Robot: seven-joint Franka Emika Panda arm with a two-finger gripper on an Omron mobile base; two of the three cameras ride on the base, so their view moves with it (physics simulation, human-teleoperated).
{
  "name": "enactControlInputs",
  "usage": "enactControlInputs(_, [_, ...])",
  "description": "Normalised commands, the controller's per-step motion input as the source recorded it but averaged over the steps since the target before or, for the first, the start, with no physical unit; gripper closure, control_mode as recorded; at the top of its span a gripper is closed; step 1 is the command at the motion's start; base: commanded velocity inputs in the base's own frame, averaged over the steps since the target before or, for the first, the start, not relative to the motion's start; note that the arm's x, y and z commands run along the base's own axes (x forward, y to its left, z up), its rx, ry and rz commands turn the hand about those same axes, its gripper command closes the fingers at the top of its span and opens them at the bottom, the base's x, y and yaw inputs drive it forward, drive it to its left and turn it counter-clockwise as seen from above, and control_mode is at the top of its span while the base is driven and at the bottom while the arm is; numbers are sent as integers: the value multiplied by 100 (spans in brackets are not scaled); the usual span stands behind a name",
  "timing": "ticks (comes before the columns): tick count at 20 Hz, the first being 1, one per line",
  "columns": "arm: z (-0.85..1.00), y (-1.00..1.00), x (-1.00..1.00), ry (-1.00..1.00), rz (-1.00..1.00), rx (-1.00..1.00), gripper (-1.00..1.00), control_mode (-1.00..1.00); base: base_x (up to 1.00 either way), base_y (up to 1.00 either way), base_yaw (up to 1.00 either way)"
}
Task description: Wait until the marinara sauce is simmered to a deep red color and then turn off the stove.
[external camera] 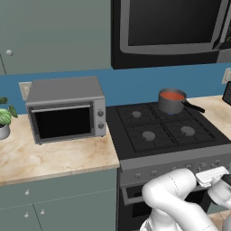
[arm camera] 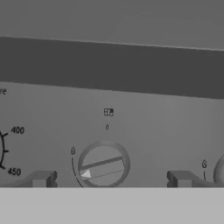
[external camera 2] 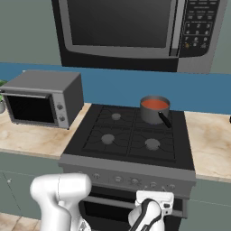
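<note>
while the dark grey saucepan with a black handle (external camera: 172, 101) sits on the far right burner of the wide black gas stove (external camera: 167, 128), the scene reads as follows.

sauce: the smooth orange-red marinara sauce (external camera: 173, 95) fills the pan as a small round disc, rimmed by the grey wall; in the right base view it shows at (external camera 2: 154, 104).
pan handle: its long axis runs from the pan toward the right and toward the front of the stove, the free end pointing at the right-hand tabletop edge of the cooktop.
stove: four round grey burners under black grates; a grey front panel with a row of small knobs (external camera 2: 135, 181) runs along its front, above the oven door.
hand: the white arm's hand (arm camera: 111, 179) is down in front of the grey panel, low at the stove's front right; in the right base view it sits at (external camera 2: 154, 200), just below the knob row.
hand state: the two dark fingertips (arm camera: 42, 178) stand well apart at either side of the hand view, spread, with a stove knob between them.
knob: a round grey knob with a raised bar (arm camera: 103, 165) lies between the fingertips in the hand view; the bar's long axis is near level, tilted slightly up to the right, with its white pointer at the left end.
surroundings: a silver toaster oven (external camera: 66, 109) stands on the beige marbled tabletop (external camera: 54, 158) left of the stove, and a black microwave (external camera 2: 131, 31) hangs above.
</note>
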Motion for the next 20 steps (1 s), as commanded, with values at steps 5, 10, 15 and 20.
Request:
enactControlInputs(5, [0,0,8,0,0,-7,-100,-100,0,0,0])
enactControlInputs(10, [-7,0,15,5,0,-10,-100,-100,0,0,0])
enactControlInputs(15, [-5,0,4,1,0,-9,-100,-100,0,0,0])
enactControlInputs(20, [-2,0,0,0,0,-9,-100,-100,0,0,0])
